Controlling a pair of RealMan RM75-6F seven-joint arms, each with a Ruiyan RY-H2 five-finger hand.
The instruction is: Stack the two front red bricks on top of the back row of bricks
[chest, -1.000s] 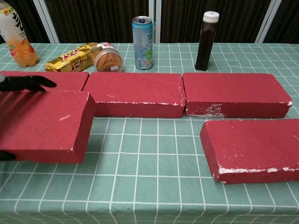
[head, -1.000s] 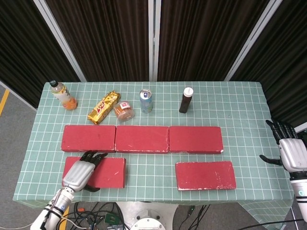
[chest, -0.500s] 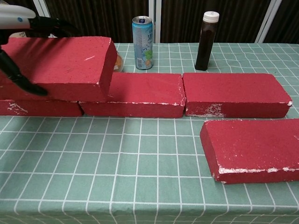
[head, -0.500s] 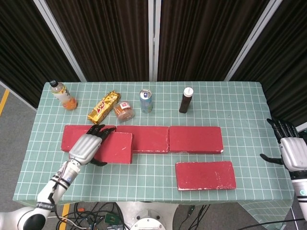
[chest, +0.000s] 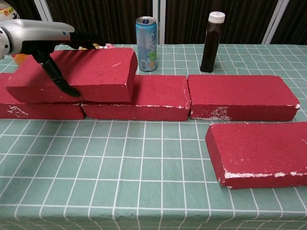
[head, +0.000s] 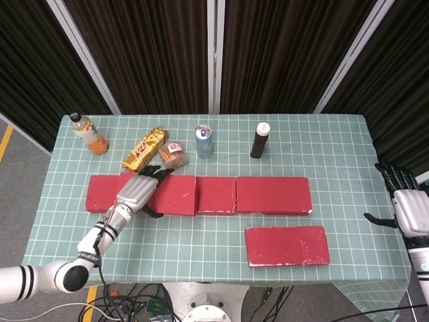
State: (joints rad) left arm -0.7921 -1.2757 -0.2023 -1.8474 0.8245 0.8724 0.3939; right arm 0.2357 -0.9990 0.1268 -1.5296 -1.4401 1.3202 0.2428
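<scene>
Front: 1 red brick [chest: 261,151] flat on the table [head: 201,251], untouched | my left hand [head: 137,192] grips the other brick [chest: 76,74], held just above the 2 leftmost back-row bricks [chest: 158,98] | my right hand [head: 405,208] empty, fingers spread, off the table's right edge | back: can [chest: 146,37], capped dark bottle [chest: 212,41], juice bottle [head: 88,133]; can's contents not visible.

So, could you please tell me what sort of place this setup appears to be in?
Most likely a robot lab or test booth: a table under a green grid cloth, dark curtains behind it, loose cables on the floor below, and staged props such as red bricks and drinks.
</scene>
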